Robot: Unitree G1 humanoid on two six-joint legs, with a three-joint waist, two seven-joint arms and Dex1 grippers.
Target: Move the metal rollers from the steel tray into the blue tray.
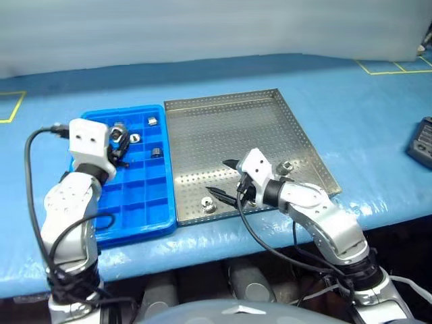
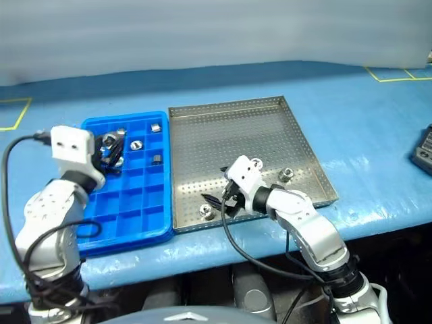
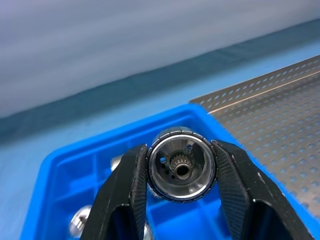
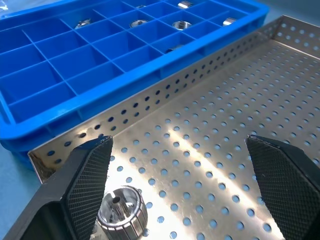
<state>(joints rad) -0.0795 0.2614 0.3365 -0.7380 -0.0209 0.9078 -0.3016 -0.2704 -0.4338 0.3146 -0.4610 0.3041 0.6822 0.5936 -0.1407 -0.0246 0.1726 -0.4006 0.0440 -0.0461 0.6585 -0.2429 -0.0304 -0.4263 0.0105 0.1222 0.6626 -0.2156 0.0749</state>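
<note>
While I am working from my left side, my left gripper (image 3: 181, 172) is pinching one of the metal rollers (image 3: 182, 164) between its black fingers, hovering over the far end of the blue tray (image 1: 138, 209), where several compartments near the far edge are already holding rollers. If I am letting go from this height, the roller could be bouncing off a grid wall, rolling into a taken cell or hopping out over the rim onto the blue tabletop (image 1: 364, 115).

Next to that tray, touching its long edge, the steel tray (image 1: 229, 121) is lying nearly bare. One roller (image 1: 208, 205) is sitting by its near edge, another (image 1: 286, 165) near its right edge. My right gripper (image 1: 227, 179) is standing wide apart and empty, with one finger close to the near-edge roller. Closing off-centre could be squirting that slick cylinder away across the perforated floor, or my fingertips could be catching the low rim.
</note>
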